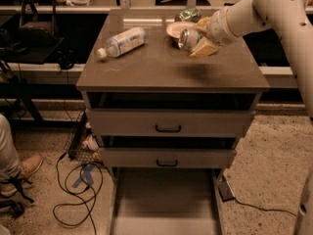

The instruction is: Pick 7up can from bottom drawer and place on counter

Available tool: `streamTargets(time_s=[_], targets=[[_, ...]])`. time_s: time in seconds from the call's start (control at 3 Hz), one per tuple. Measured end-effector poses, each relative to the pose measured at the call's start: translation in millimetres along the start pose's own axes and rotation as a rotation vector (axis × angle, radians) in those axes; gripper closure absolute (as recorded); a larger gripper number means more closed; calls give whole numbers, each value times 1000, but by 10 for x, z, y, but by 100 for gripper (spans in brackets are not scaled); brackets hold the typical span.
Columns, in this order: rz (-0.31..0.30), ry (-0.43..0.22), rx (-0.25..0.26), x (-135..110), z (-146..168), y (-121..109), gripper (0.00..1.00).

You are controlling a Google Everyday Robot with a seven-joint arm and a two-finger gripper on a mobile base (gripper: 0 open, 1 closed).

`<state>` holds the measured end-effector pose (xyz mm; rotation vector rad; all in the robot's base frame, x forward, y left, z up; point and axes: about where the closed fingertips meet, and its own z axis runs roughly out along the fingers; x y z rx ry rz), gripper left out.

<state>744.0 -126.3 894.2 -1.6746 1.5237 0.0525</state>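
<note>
Camera view: gripper [195, 37] fingers [204, 48] release 7up can [187, 38] above counter [142, 70].

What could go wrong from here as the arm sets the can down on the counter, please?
1. The gripper is letting go of the 7up can above the counter, right beside the bowl. Lowering here could clip the bowl's rim or nudge the foil bag behind it.
2. The can looks tilted rather than upright, so released like this it may tip and roll towards the counter's edge.
</note>
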Motion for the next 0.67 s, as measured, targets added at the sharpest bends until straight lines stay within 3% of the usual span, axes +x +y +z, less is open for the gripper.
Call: streamTargets(time_s=[0.33, 0.67], targets=[[5, -11, -22, -4, 92, -10, 0], [19, -40, -12, 26, 61, -62, 0]])
